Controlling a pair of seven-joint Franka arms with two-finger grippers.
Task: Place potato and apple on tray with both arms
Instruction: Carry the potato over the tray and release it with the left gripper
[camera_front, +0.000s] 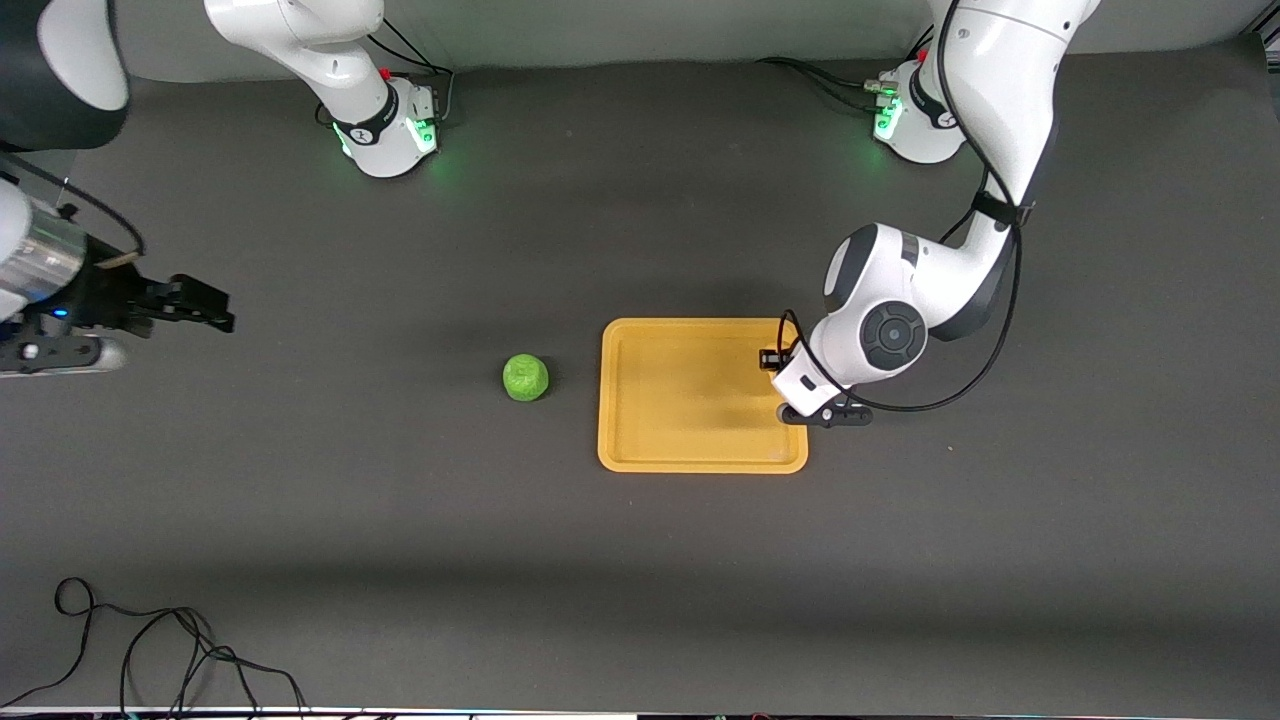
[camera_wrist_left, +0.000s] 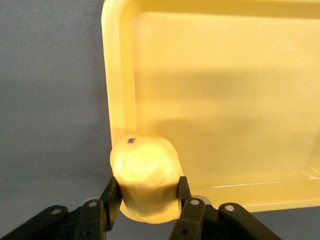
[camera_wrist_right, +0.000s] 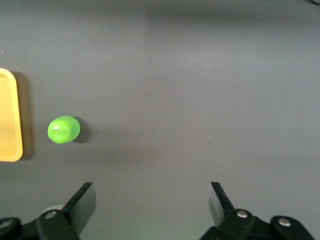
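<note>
My left gripper (camera_wrist_left: 147, 192) is shut on the yellow-tan potato (camera_wrist_left: 145, 175), with one finger on each side of it. It holds the potato over the rim of the yellow-orange tray (camera_wrist_left: 225, 90) at the end toward the left arm. In the front view the left arm's wrist (camera_front: 850, 345) hides the potato and the fingers, above that same edge of the tray (camera_front: 700, 462). The green apple (camera_front: 525, 377) lies on the table beside the tray, toward the right arm's end. My right gripper (camera_front: 205, 308) is open and empty over bare table, well away from the apple (camera_wrist_right: 63, 130).
The table is a dark grey mat. Loose black cables (camera_front: 150, 640) lie near its front edge at the right arm's end. The two green-lit arm bases (camera_front: 390, 130) (camera_front: 915, 120) stand along the back edge. The tray's rim also shows in the right wrist view (camera_wrist_right: 7, 125).
</note>
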